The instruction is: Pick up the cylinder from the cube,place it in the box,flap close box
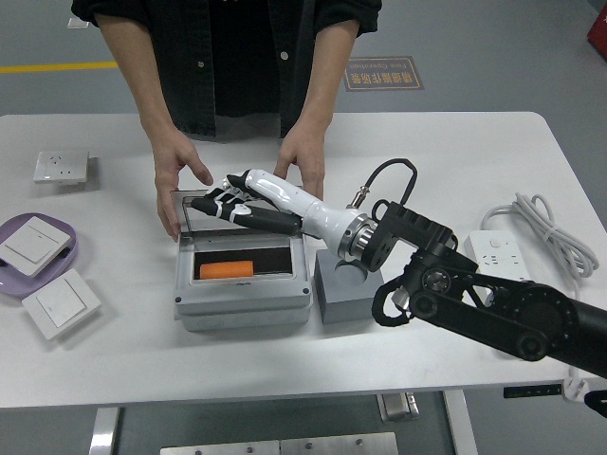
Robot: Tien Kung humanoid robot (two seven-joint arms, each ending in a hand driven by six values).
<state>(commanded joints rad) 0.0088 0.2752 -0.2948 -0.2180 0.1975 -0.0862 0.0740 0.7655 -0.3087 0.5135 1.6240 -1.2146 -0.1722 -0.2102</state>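
Note:
The orange cylinder (227, 269) lies on its side inside the grey box (243, 304). The box's clear flap (204, 214) stands up at the back. My right hand (226, 205), white and black, reaches over the box with its fingers spread against the flap, holding nothing. The grey cube (346, 294) stands just right of the box with nothing on top. A person at the far side holds the box's back corners, one hand (176, 172) on the left and one hand (303, 161) on the right. My left arm is out of view.
Two white wall switches (59, 302) lie at the left, one on a purple plate (68, 261), with a white socket (62, 167) behind them. A white power strip (500, 259) with its coiled cable (550, 234) lies at the right.

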